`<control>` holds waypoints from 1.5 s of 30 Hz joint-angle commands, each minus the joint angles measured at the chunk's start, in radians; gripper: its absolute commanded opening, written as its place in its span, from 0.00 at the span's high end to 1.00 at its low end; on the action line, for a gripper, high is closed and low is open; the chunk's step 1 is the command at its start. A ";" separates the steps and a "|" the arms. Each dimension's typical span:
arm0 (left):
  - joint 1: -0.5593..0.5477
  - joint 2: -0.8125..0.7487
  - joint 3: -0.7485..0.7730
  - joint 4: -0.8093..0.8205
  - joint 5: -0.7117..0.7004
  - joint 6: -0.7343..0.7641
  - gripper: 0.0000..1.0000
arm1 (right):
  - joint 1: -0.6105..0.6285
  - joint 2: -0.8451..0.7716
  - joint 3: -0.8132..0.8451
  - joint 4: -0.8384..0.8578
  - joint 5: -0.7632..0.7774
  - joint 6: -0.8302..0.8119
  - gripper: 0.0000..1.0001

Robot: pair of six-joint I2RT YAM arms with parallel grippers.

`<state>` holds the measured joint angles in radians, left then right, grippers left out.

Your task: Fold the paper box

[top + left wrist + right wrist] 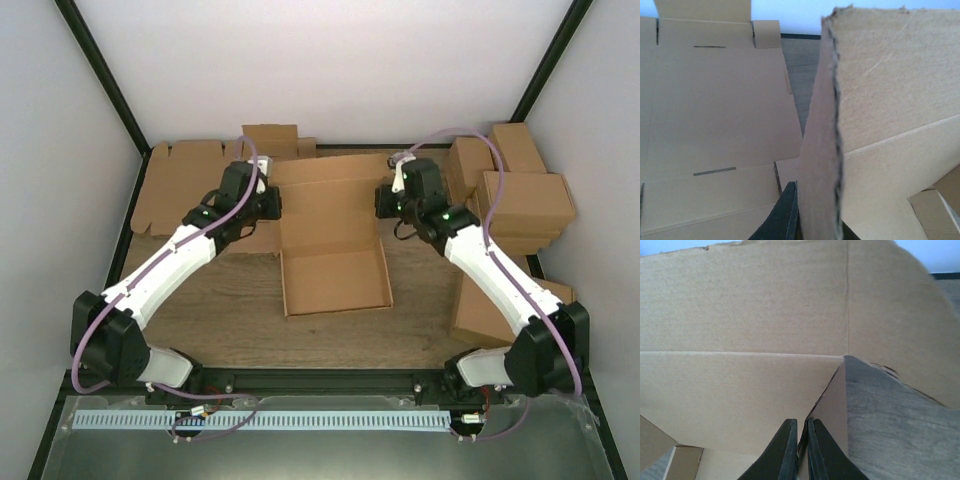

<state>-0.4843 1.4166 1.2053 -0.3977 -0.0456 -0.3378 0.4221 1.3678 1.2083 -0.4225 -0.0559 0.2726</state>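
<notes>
The paper box [335,265], half-formed, sits between both grippers. The left gripper [268,200] and the right gripper [386,200] each pinch an upright side flap at its rear corners. Next move, likely: tucking those flaps inward together before lowering the lid.

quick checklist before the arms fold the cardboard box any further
1. Left hand gripping the brown corrugated cardboard mailer box: ok, side flap stands between its fingers.
2. Right hand gripping the box: ok, pinched on a thin flap.
3. Tray walls upright: ok.
4. Lid closed: not ok, open at the back.
5. Flat notched cardboard sheets apart from the box: cannot tell, left arm covers the gap.
6. Stacked brown cartons apart from the box: ok.
</notes>
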 commanded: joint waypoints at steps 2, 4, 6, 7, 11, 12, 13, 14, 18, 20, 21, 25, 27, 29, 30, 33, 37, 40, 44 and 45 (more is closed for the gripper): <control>-0.083 -0.028 -0.051 0.225 -0.013 -0.045 0.96 | 0.085 -0.117 -0.147 0.189 0.130 0.102 0.92; -0.107 -0.043 -0.077 0.266 -0.032 -0.048 0.96 | 0.090 -0.169 -0.204 0.233 0.143 0.111 0.92; -0.132 -0.064 -0.111 0.298 -0.046 -0.058 0.96 | 0.092 -0.214 -0.270 0.259 0.139 0.130 0.93; -0.145 -0.075 -0.131 0.309 -0.056 -0.067 0.96 | 0.094 -0.231 -0.292 0.262 0.132 0.141 0.93; -0.180 -0.125 -0.226 0.341 -0.074 -0.135 0.96 | 0.126 -0.258 -0.363 0.241 0.163 0.185 0.93; -0.181 -0.136 -0.246 0.348 -0.066 -0.158 0.96 | 0.134 -0.261 -0.377 0.235 0.170 0.189 0.93; -0.181 -0.144 -0.265 0.355 -0.057 -0.178 0.96 | 0.141 -0.265 -0.392 0.230 0.176 0.193 0.93; -0.182 -0.150 -0.278 0.355 -0.048 -0.194 0.96 | 0.148 -0.275 -0.406 0.223 0.185 0.200 0.93; -0.192 -0.167 -0.325 0.359 -0.039 -0.252 0.96 | 0.153 -0.322 -0.464 0.208 0.176 0.216 0.93; -0.199 -0.168 -0.336 0.367 -0.035 -0.281 0.95 | 0.153 -0.347 -0.484 0.205 0.170 0.214 0.92; -0.201 -0.163 -0.330 0.363 -0.035 -0.298 0.93 | 0.153 -0.357 -0.489 0.201 0.170 0.213 0.92; -0.226 -0.140 -0.278 0.333 -0.070 -0.335 0.86 | 0.153 -0.383 -0.483 0.168 0.169 0.199 0.91; -0.278 -0.131 -0.258 0.318 -0.142 -0.342 0.86 | 0.153 -0.396 -0.483 0.147 0.172 0.194 0.90; -0.329 -0.123 -0.252 0.307 -0.218 -0.347 0.86 | 0.154 -0.408 -0.488 0.122 0.180 0.197 0.89; -0.350 -0.121 -0.255 0.303 -0.260 -0.352 0.87 | 0.153 -0.413 -0.491 0.109 0.182 0.200 0.89; -0.395 -0.125 -0.292 0.316 -0.309 -0.381 0.90 | 0.153 -0.436 -0.505 0.081 0.171 0.211 0.89; -0.416 -0.134 -0.347 0.316 -0.323 -0.404 0.90 | 0.153 -0.475 -0.513 0.035 0.149 0.221 0.87; -0.418 -0.140 -0.365 0.305 -0.306 -0.403 0.90 | 0.153 -0.504 -0.515 0.006 0.147 0.223 0.86; -0.431 -0.169 -0.368 0.260 -0.279 -0.385 0.69 | 0.154 -0.508 -0.513 -0.032 0.149 0.222 0.85; -0.434 -0.179 -0.368 0.241 -0.277 -0.379 0.60 | 0.154 -0.506 -0.515 -0.041 0.154 0.222 0.85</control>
<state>-0.8902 1.2778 0.8448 -0.1295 -0.3847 -0.7200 0.5533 0.8684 0.6884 -0.4236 0.1448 0.4854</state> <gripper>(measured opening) 0.263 0.149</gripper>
